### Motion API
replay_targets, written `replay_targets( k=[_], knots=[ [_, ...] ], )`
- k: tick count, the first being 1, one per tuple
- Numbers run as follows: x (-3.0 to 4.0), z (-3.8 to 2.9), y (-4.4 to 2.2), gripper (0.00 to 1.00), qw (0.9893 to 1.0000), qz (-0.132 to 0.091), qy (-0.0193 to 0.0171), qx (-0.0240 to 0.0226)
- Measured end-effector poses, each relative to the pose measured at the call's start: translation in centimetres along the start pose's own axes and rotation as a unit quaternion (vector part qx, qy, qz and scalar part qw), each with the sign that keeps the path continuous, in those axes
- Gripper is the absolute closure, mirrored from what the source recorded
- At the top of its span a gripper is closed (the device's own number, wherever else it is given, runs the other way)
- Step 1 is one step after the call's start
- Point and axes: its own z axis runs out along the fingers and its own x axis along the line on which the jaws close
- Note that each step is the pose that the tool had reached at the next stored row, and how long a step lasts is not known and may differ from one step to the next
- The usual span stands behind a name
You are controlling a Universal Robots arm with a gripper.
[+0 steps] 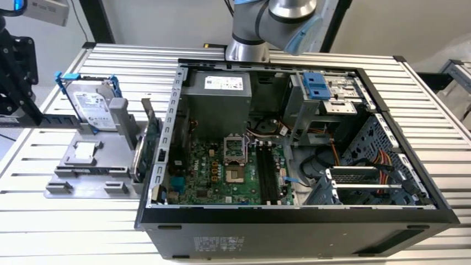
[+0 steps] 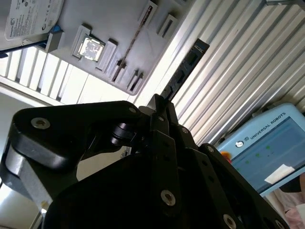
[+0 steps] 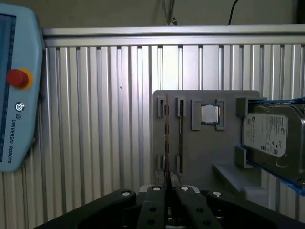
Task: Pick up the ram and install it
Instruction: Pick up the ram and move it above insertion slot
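My gripper (image 2: 161, 101) is clamped shut on the ram (image 2: 185, 69). In the second wrist view the black fingers meet on one end of the stick. The rest of it juts out past my fingertips as a narrow dark strip, clear of everything below.

In the first wrist view my fingertips are pressed together, and a thin line seen edge-on runs away from them. I cannot tell whether that line is the ram or something standing on the tray behind it.

Below me lies one gray tray (image 3: 205, 157) on the ribbed metal table (image 3: 95, 119). Both wrist views show one processor chip (image 3: 209, 114) seated in its holder on the tray. They also show one silver hard drive (image 3: 271, 138) in a blue frame at the tray's end, and two rows of narrow slot holders. One teach pendant (image 3: 14, 95) with a red button rests on the table, well apart from the tray.

The exterior view adds what my own cameras miss. One open computer case (image 1: 294, 221) lies on the table, just beside the tray on the exterior view's right. One green motherboard (image 1: 213, 171) sits inside it with a bank of long black slots (image 1: 266, 172). One green expansion card (image 1: 151, 143) stands upright on the tray's edge nearest the case. My arm (image 1: 272, 22) rises behind the case.
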Motion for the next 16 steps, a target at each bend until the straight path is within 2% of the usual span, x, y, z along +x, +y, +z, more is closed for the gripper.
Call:
replay_targets(
  k=[6,16],
  knots=[
    [-0.03,-0.01,-1.38,1.00,1.0000,0.000,0.0000,0.0000],
    [-0.11,-0.03,-4.54,1.00,1.0000,0.000,0.0000,-0.0001]
  ],
)
